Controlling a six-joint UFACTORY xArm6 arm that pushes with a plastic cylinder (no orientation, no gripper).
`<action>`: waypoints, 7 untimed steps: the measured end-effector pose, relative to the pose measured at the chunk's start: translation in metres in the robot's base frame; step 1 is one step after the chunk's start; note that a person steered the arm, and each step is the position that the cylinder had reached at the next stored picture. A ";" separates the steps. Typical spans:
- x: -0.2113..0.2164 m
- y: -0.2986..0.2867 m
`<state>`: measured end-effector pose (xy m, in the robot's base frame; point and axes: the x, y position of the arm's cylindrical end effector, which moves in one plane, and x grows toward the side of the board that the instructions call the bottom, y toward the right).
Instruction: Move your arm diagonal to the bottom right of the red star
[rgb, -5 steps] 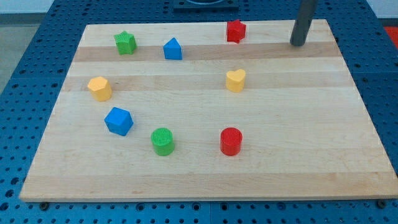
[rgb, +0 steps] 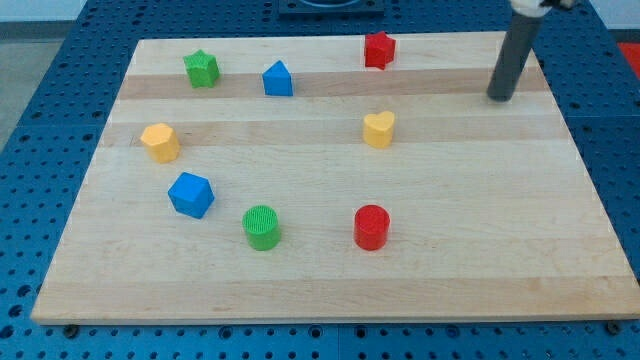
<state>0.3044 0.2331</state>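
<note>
A pale wooden desk (rgb: 330, 280) fills most of the view, resting on a blue perforated base (rgb: 40, 120). The landmark is the red star (rgb: 379, 49), which sits near the view's top edge of the desk, right of centre.

The dark rod, my tool, comes down from the view's top right. My tip (rgb: 500, 97) touches the desk well to the right of the red star and somewhat below it, apart from every block. The tool is a plain rod with nothing to spread or pinch, and it holds nothing. The bare wood between my tip and the red star has no block on it.

The blue cube (rgb: 191, 194) lies far to the lower left of the red star. The red cylinder (rgb: 371, 227) stands well below the star, almost straight down. The green cylinder (rgb: 262, 227) is lower left of the star, beside the red cylinder's left. The yellow hexagonal block (rgb: 160, 142) sits far left and below. The yellow heart (rgb: 379, 129) is just below the star. The blue triangular block (rgb: 278, 79) is to the star's left, slightly lower. The green star (rgb: 201, 68) is further left again.
</note>
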 end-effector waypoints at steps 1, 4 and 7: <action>-0.029 0.001; -0.016 -0.048; -0.017 -0.106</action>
